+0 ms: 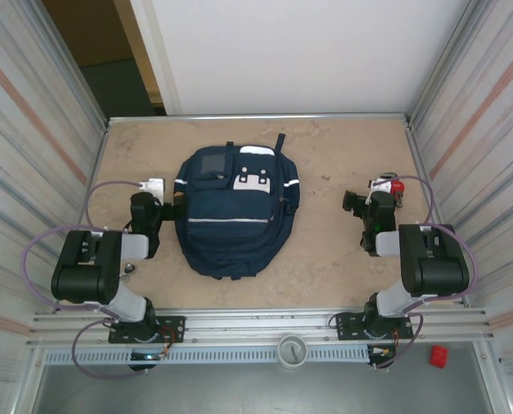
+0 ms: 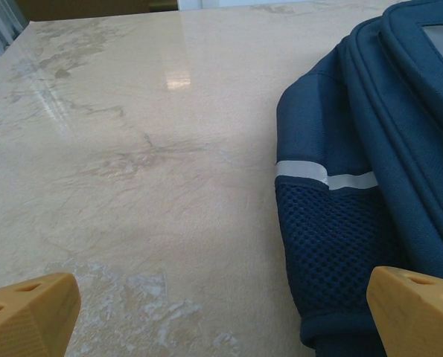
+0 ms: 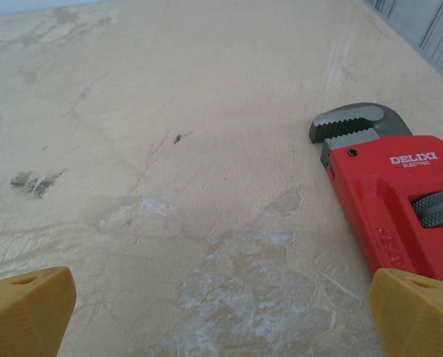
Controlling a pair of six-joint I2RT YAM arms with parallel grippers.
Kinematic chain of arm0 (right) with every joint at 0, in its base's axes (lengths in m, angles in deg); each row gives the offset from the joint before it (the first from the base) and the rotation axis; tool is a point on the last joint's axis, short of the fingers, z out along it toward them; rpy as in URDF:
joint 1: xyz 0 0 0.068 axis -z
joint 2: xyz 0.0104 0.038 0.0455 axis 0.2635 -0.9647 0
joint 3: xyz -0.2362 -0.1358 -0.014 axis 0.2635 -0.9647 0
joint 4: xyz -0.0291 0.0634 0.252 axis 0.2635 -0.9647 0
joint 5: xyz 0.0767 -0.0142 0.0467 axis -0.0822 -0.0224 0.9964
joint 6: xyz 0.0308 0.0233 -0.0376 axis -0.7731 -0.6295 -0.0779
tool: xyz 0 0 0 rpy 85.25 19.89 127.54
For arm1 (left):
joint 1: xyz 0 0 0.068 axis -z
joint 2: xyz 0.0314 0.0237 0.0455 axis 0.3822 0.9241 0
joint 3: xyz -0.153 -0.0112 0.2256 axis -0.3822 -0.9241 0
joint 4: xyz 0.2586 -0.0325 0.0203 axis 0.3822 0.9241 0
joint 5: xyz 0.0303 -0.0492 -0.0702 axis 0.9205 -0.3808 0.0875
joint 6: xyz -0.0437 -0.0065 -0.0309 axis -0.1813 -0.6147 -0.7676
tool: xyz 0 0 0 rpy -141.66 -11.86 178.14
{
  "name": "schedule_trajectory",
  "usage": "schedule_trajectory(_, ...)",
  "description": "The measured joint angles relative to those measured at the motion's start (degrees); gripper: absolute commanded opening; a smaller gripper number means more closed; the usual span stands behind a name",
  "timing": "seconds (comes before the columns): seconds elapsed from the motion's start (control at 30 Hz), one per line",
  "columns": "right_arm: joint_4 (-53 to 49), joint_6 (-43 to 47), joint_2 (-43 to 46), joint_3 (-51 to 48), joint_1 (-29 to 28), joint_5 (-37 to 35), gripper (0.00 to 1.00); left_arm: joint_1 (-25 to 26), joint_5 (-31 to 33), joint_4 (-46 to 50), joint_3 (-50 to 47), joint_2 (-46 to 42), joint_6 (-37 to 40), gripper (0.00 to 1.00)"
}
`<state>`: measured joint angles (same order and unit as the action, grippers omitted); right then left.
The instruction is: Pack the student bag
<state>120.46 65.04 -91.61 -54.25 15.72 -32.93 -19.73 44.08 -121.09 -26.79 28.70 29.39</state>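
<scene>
Hanging released, left pincer [image 2: 222, 316] and right pincer [image 3: 221, 316] flank the student bag [image 1: 236, 211] — seemingly zipped, it could refuse the wrench [image 3: 400, 201].

The student bag [image 1: 236, 216] is navy blue with white patches, a thin pale stripe and a mesh side. Beneath the bag, the table [image 1: 325, 259] is veined beige. Right of the bag, a wrench [image 3: 389, 201] is red, grey-headed.
</scene>
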Motion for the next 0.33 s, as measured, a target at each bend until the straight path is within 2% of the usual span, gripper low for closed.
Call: schedule_trajectory(0.33,-0.02,0.00,0.00,0.00,0.02,0.04,0.99,-0.55,-1.95,0.11,0.02,0.00,0.15,0.99)
